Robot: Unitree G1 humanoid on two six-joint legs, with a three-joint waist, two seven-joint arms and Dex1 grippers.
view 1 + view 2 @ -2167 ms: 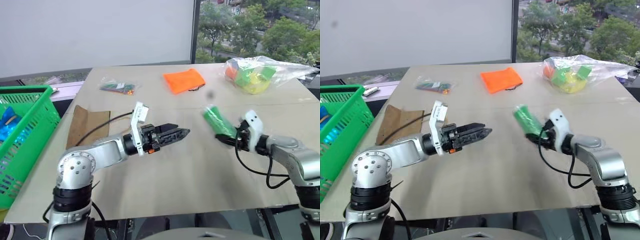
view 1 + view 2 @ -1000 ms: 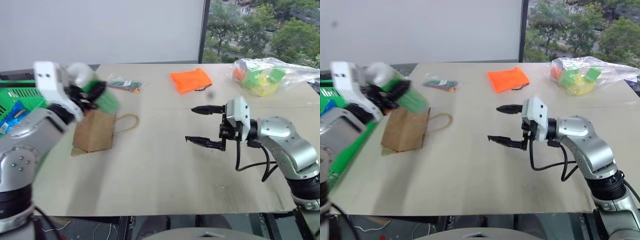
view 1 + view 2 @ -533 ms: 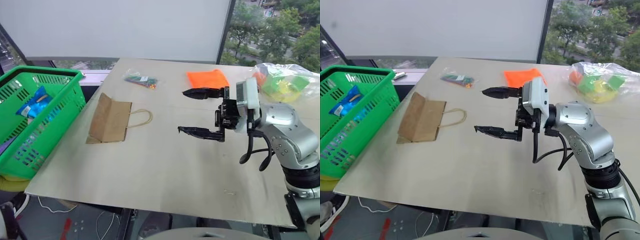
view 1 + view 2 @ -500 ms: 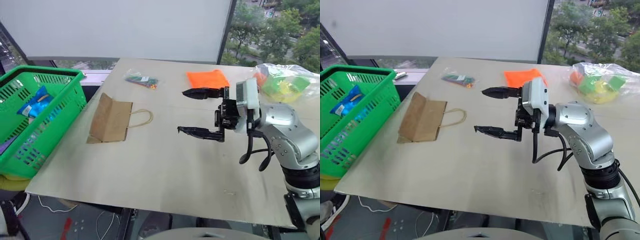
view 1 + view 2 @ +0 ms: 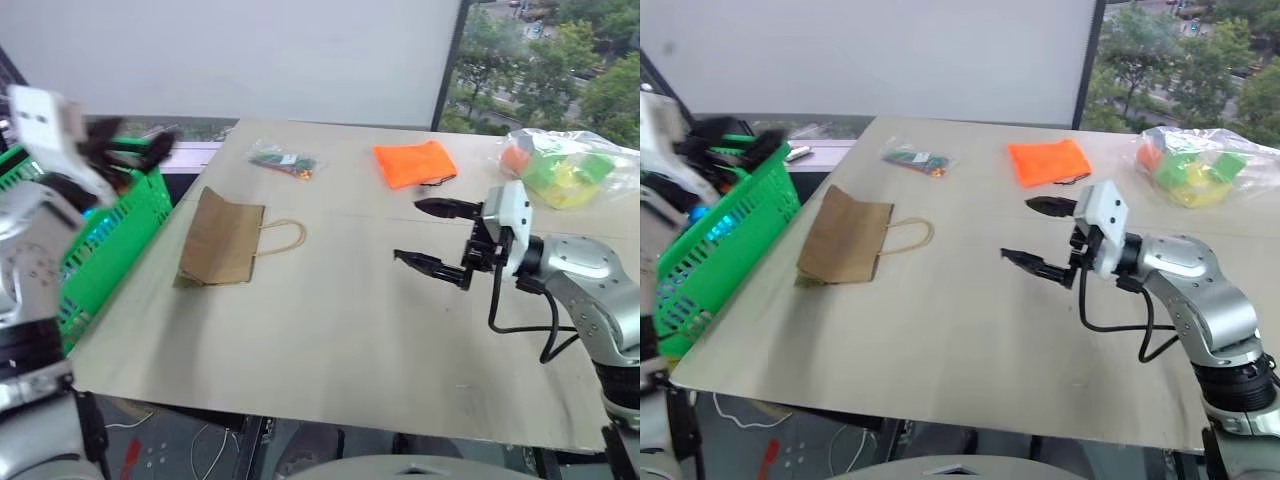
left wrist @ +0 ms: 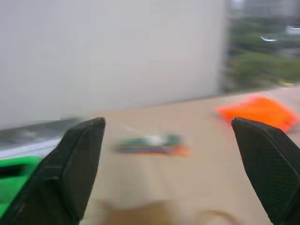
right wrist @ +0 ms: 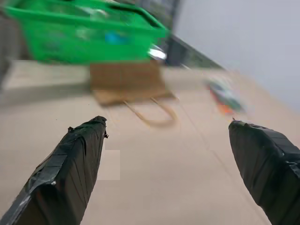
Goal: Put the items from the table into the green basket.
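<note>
The left gripper, fingers spread and empty, hangs over the green basket, pointing level and on the move. Beside the basket on the table lies the brown paper bag; the right gripper, fingers wide apart, faces it, likely next.

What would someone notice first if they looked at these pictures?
Probably the bright green basket standing just off the left edge of the table, with the robot's left hand open above it. Next, the right hand, spread wide and empty over the middle of the table. After that, the flat brown paper bag near the basket and the orange pouch at the far side.
</note>
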